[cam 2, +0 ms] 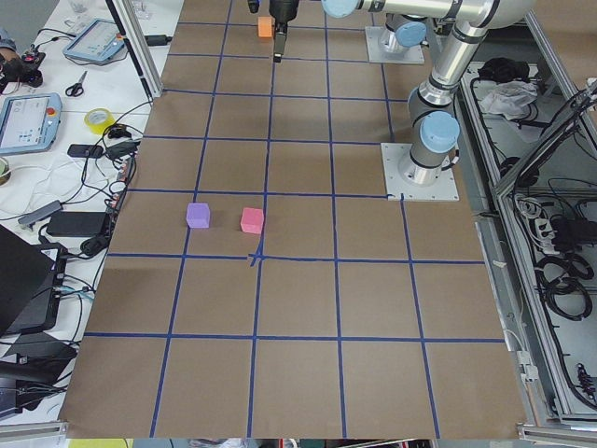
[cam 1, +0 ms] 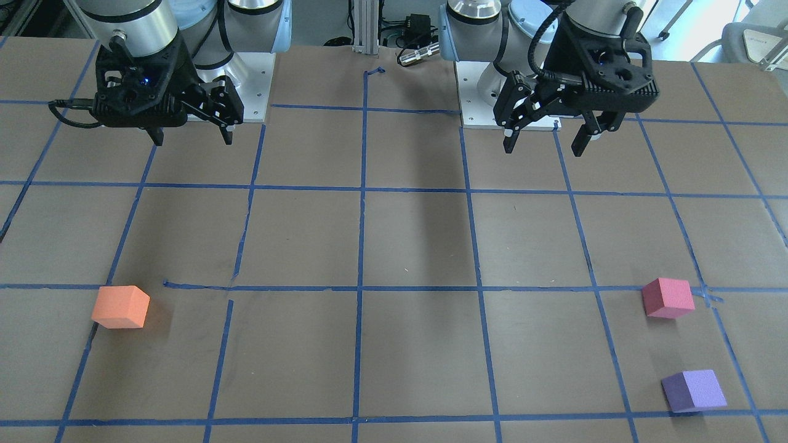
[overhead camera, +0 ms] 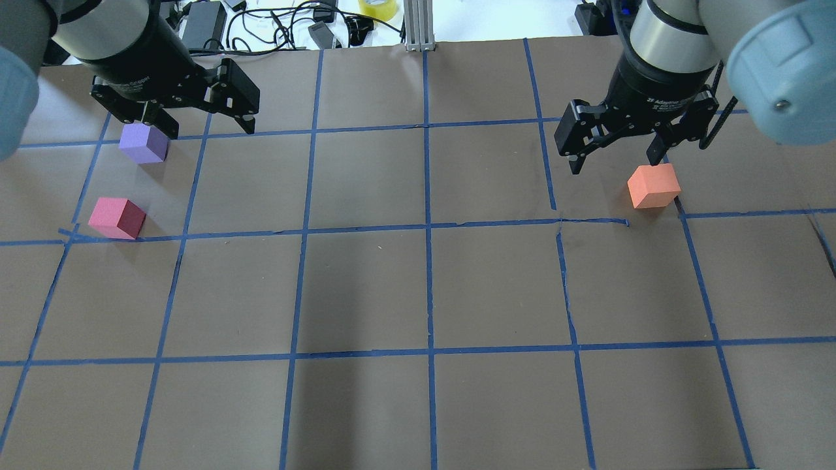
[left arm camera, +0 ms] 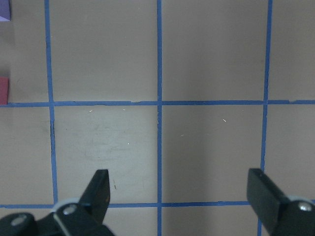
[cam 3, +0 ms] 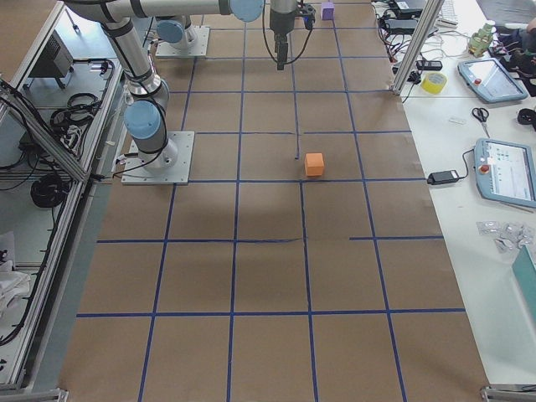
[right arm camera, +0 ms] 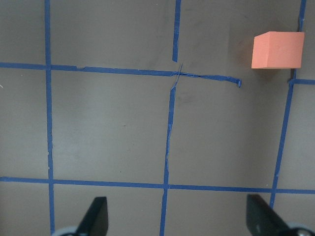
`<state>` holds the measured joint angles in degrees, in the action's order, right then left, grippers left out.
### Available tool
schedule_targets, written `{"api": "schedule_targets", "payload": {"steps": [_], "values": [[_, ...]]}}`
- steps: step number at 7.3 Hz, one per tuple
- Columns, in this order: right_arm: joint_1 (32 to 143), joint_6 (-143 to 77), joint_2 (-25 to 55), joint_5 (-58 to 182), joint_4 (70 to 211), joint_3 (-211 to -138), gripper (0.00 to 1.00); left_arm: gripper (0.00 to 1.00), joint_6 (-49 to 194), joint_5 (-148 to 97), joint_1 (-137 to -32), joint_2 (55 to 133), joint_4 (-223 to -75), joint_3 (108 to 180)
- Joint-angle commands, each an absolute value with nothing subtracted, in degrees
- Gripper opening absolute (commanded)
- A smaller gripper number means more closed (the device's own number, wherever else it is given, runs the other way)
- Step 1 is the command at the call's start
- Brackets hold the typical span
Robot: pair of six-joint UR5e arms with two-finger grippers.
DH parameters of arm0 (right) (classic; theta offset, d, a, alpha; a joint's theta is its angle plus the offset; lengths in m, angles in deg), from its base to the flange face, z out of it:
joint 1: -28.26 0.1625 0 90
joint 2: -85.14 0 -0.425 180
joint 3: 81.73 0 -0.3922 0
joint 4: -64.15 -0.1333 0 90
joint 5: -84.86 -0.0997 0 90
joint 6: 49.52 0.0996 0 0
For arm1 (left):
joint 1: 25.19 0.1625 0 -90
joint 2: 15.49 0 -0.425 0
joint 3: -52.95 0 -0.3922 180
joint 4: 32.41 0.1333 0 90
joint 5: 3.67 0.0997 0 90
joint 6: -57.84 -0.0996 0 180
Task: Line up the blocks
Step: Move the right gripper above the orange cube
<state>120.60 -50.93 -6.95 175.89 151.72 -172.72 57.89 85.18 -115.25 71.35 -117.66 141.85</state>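
Note:
The orange block (overhead camera: pixel 654 186) sits alone on the brown table on my right side; it also shows in the front view (cam 1: pixel 121 306) and the right wrist view (right arm camera: pixel 277 50). The pinkish-red block (overhead camera: pixel 117 217) and the purple block (overhead camera: pixel 144 143) sit close together, apart, on my left side, as in the front view, pinkish-red (cam 1: pixel 668 298) and purple (cam 1: pixel 694 391). Both show as slivers at the left wrist view's edge. My left gripper (cam 1: pixel 542 138) and right gripper (cam 1: pixel 191 138) hang open and empty, high above the table near the bases, far from the blocks.
Blue tape lines (overhead camera: pixel 428 228) divide the table into squares. The arm base plates (cam 1: pixel 252 86) stand at the robot's edge. Cables and a tape roll (overhead camera: pixel 377 8) lie beyond the far edge. A side bench holds tablets (cam 3: pixel 507 172).

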Motion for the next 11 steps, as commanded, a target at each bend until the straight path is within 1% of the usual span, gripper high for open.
{"api": "schedule_targets", "payload": {"steps": [1, 5, 7, 9, 11], "values": [[120.7, -51.2, -6.9, 175.0, 151.7, -172.3, 1.0, 1.0, 57.2, 85.6, -115.3, 70.6, -117.3, 141.3], [119.5, -51.8, -6.4, 175.8, 152.5, -172.4, 1.0, 1.0, 57.3, 86.7, -114.9, 69.8, -117.3, 141.8], [115.6, -53.4, -6.4, 175.9, 152.1, -172.4, 1.0, 1.0, 57.3, 86.8, -114.9, 69.6, -117.3, 141.9], [114.8, -55.2, -6.4, 176.1, 152.7, -172.5, 1.0, 1.0, 57.3, 86.5, -115.1, 69.7, -117.3, 142.0], [108.7, -56.0, -4.8, 176.1, 154.4, -172.6, 1.0, 1.0, 57.3, 86.2, -115.3, 69.7, -117.3, 142.1]]}}
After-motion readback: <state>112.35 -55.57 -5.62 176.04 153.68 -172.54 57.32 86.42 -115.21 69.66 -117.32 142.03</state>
